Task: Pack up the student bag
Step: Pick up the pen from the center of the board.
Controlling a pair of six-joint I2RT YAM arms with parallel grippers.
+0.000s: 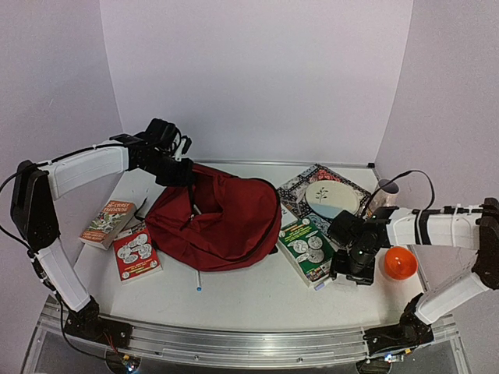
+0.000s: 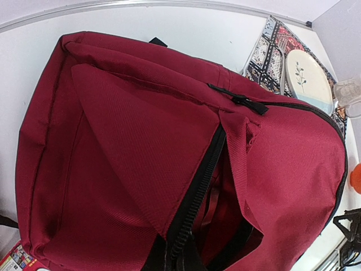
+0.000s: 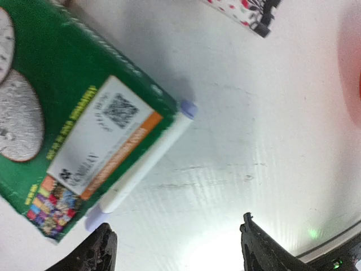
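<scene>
Bag (image 1: 222,222), red, unzipped, on desk (image 1: 257,304). L claw (image 1: 178,171) at bag top, grip unclear. R claw (image 3: 180,253) spread wide, empty, above pen (image 3: 145,159) beside green book (image 3: 62,107).

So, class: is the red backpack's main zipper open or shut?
Open. In the left wrist view the backpack has its black zipper parted, leaving a dark gap into the inside.

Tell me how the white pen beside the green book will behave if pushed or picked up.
The white pen looks round and slim, so a push across it would probably roll it over the smooth table. It lies along the green book, which should stop rolling that way. It seems rigid and light; its smooth barrel might slip when pinched.
</scene>
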